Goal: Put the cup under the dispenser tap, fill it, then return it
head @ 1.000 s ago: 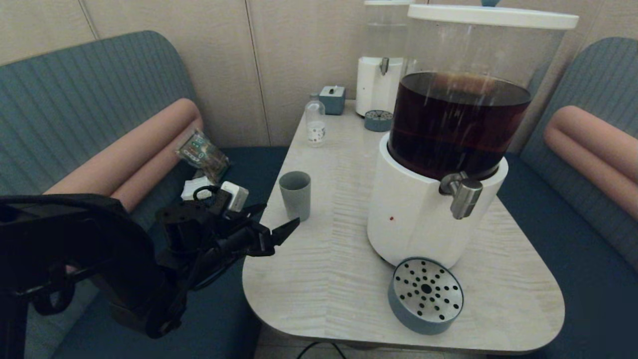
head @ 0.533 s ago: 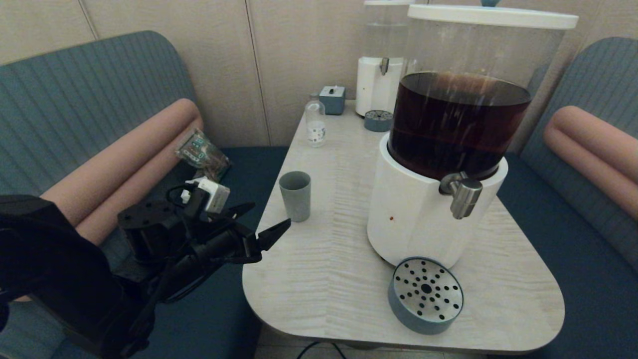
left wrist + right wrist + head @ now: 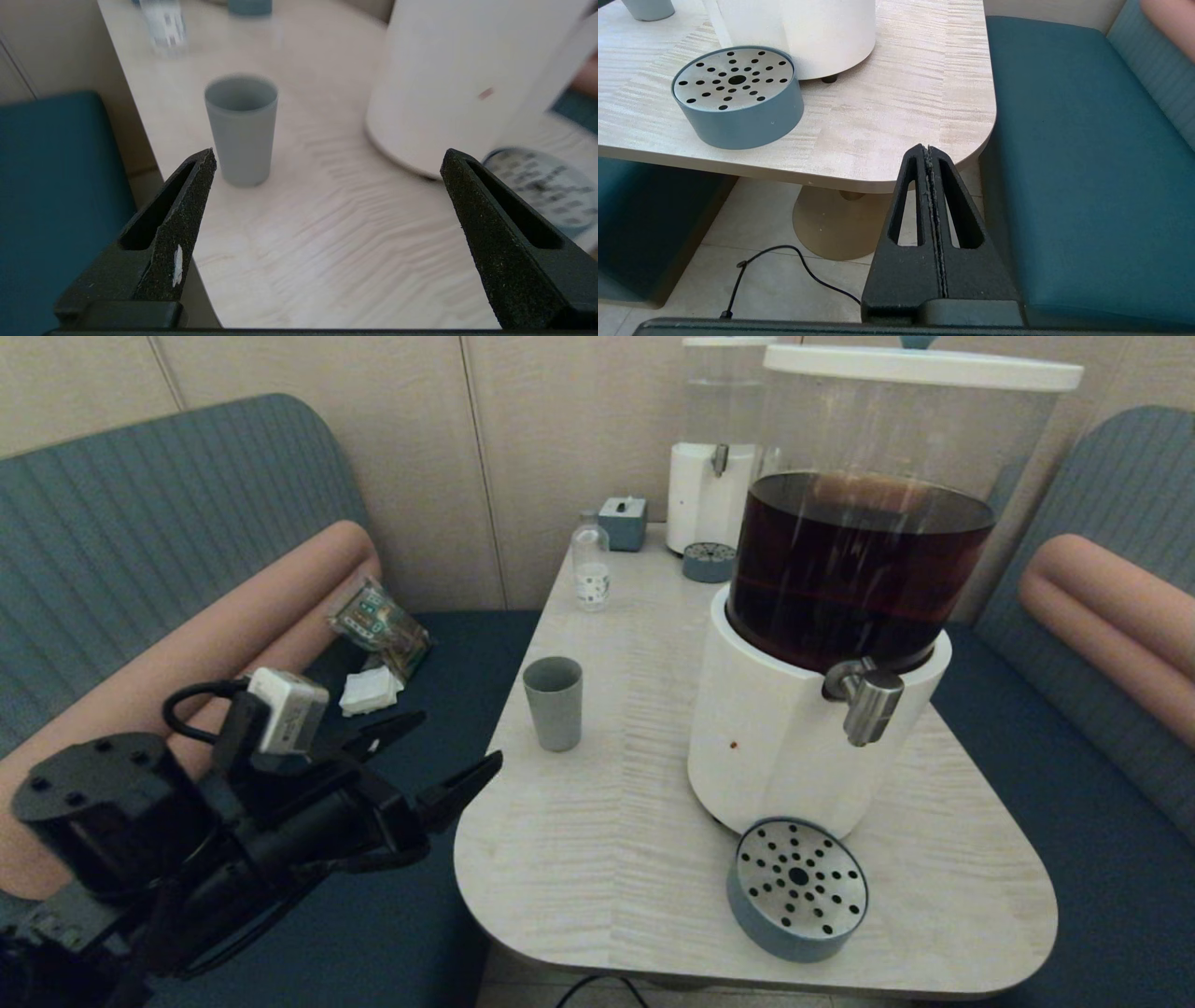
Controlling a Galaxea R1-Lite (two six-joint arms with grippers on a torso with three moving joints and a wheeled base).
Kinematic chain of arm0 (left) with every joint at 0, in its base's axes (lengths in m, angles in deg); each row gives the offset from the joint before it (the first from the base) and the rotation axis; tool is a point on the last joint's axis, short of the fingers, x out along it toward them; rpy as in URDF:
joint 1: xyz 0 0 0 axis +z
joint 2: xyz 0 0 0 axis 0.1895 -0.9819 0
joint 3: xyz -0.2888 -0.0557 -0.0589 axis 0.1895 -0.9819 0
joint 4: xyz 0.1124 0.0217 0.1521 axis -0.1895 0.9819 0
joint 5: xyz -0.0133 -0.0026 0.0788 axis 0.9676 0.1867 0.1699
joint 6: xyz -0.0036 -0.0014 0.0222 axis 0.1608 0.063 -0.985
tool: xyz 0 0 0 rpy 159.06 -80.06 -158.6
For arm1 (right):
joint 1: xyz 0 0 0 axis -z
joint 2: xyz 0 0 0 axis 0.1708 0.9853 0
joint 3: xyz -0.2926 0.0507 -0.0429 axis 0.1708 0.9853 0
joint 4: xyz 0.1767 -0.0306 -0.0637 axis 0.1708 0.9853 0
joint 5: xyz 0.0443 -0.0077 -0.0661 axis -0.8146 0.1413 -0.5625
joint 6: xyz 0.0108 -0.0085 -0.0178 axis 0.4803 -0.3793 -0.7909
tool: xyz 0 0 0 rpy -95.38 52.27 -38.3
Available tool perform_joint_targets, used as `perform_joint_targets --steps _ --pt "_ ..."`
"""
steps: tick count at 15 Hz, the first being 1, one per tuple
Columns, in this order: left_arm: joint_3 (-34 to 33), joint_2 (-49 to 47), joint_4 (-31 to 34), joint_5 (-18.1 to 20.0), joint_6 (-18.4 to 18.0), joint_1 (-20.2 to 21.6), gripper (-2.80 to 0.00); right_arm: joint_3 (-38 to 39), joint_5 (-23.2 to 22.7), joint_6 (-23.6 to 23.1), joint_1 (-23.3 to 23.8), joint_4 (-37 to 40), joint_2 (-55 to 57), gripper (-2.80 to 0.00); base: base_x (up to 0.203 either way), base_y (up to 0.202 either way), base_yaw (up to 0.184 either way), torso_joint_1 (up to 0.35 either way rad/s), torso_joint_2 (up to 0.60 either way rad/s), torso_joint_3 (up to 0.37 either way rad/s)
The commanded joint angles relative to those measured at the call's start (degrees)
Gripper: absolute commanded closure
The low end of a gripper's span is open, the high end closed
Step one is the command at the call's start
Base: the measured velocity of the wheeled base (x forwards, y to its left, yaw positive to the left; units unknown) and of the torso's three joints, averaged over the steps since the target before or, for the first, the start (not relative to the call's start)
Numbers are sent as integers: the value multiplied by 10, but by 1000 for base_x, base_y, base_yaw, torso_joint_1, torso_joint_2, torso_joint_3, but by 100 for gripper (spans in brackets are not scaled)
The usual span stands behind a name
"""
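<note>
Your left gripper (image 3: 453,756) hangs off the table's left edge, over the blue bench seat (image 3: 420,915), fingers spread wide and empty, pointing in toward the table (image 3: 607,859). In the left wrist view the cup (image 3: 241,128) sits ahead of the fingers, closer to one fingertip (image 3: 205,161) than the other, touching neither.

Your right gripper (image 3: 928,151) is parked low, off the table's near right corner above the floor, fingers pressed together on nothing.

Edges and room: the cup (image 3: 553,702) stands upright near the table's left edge, with bare tabletop on all sides of it. The dispenser (image 3: 812,709) is well to its right; there's an open strip of table between them. The drip tray (image 3: 796,887) sits on the table at the front of the dispenser base, near the front edge, and nothing is on it. The tap (image 3: 866,700) sticks out from the base above the tray, nozzle down. A small bottle (image 3: 590,569) stands further back on the left edge, well clear of the cup.

Cup: plain grey-blue tumbler, slight taper, no handle, and the part of its inside you can see looks empty.
</note>
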Motion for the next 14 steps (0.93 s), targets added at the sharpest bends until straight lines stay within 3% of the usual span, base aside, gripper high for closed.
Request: perform_joint_targets --steps 1,3,11,12,13,14 --pt "-27 73 -9 0 8 1 -280 0 0 0 0 0 0 0 0 0 0 0 0 0" --pt "-53 120 -29 -4 30 2 -280 0 -1 0 0 0 1 0 0 0 0 0 0 0" --pt "-119 235 -33 -48 51 3 -280 0 0 0 0 0 1 0 0 0 0 0 0 0" --pt "-122 244 -32 -59 52 3 -170 0 0 0 0 0 0 0 0 0 0 0 0 0" --pt "-125 249 -31 -67 53 3 0 0 0 0 0 0 1 0 0 0 0 0 0 0" --pt "-129 250 -30 -68 55 3 0 0 0 0 0 0 0 0 0 0 0 0 0 0"
